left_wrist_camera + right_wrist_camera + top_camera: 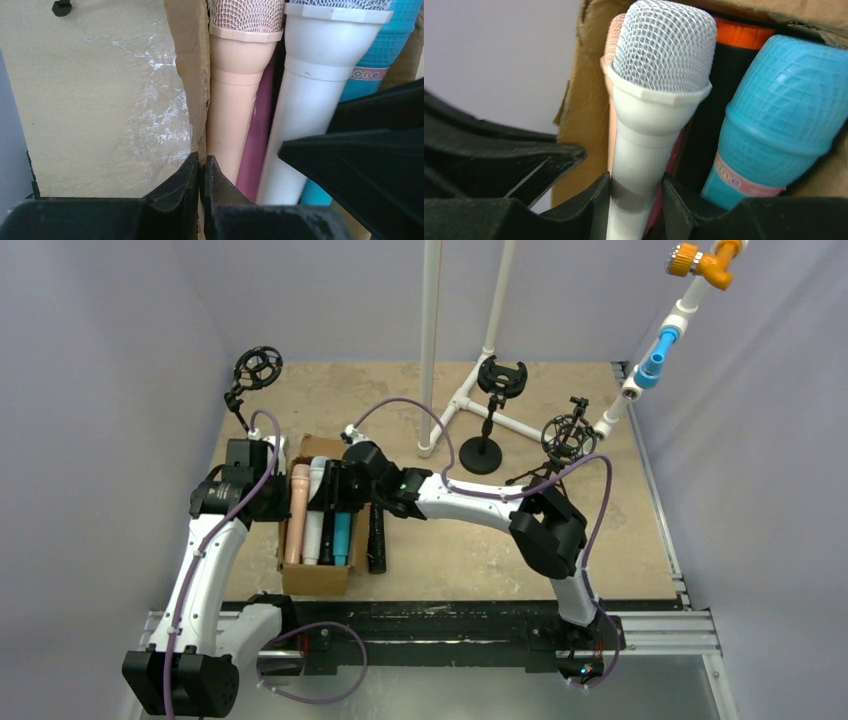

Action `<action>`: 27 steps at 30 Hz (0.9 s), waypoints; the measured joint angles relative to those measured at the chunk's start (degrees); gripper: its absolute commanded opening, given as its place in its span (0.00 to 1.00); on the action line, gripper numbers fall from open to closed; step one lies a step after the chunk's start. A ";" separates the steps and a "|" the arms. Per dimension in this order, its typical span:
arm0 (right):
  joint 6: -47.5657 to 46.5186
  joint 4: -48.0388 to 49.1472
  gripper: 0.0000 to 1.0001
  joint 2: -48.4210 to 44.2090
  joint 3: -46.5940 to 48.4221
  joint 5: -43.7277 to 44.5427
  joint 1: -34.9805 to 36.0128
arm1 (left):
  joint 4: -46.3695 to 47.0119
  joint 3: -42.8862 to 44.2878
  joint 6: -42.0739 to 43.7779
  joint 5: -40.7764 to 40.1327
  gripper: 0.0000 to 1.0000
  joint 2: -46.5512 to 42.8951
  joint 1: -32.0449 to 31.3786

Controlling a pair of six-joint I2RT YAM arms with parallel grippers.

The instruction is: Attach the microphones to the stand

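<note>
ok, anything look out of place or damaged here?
One black microphone lies on the table just right of the cardboard box, outside it, while the rest of the microphones sit inside. The box's left wall also looks frayed along the edge where the left gripper pinches it.

Left fingers [175,192] pinched, right fingers [591,207] clamped.

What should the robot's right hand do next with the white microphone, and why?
Probably lift it out of the box: the right gripper has closed on the handle of the white microphone, while the left gripper pinches the box wall steady.
</note>
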 measured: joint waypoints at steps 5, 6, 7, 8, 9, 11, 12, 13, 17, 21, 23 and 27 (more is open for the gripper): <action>0.15 1.95 0.00 -6.54 -4.72 0.26 -0.90 | 0.07 0.00 0.00 -0.02 0.00 0.00 -0.02; 0.15 2.60 0.00 -8.15 -5.42 -0.09 -1.22 | 0.07 0.00 0.00 -0.09 0.00 0.00 -0.02; 0.13 3.15 0.00 -9.79 -6.08 -0.68 -1.66 | 0.07 0.00 0.00 -0.26 0.00 0.00 -0.02; 0.09 3.48 0.00 -11.45 -6.69 -1.25 -2.21 | 0.07 0.00 0.02 -0.33 0.00 0.00 -0.02; -0.15 3.74 0.00 -13.16 -7.32 -1.64 -2.86 | 0.07 0.00 0.00 -0.46 0.00 0.00 -0.02; -0.85 3.65 0.00 -16.37 -8.83 -2.56 -4.33 | 0.04 0.00 0.00 -0.59 0.00 0.00 -0.02; -1.46 3.41 0.00 -18.21 -9.92 -2.75 -5.31 | 0.04 0.00 0.00 -0.63 0.00 0.00 -0.02; -2.27 2.78 0.00 -20.09 -11.15 -2.97 -6.40 | 0.04 0.00 0.00 -0.66 0.00 0.00 -0.02; -6.38 -0.76 0.00 -26.62 -17.07 -2.89 -11.13 | 0.04 0.00 0.00 -0.66 0.00 0.00 -0.07; -9.88 -4.02 0.00 -29.20 -23.65 -0.96 -13.92 | 0.04 0.00 0.00 -0.66 0.00 0.00 -0.07; -11.08 -5.29 0.00 -28.22 -26.69 -0.42 -13.77 | 0.04 0.00 0.00 -0.66 0.00 0.00 -0.07; -12.13 -6.27 0.00 -23.50 -29.68 0.57 -13.22 | 0.00 0.02 0.00 -0.66 0.00 0.00 -0.07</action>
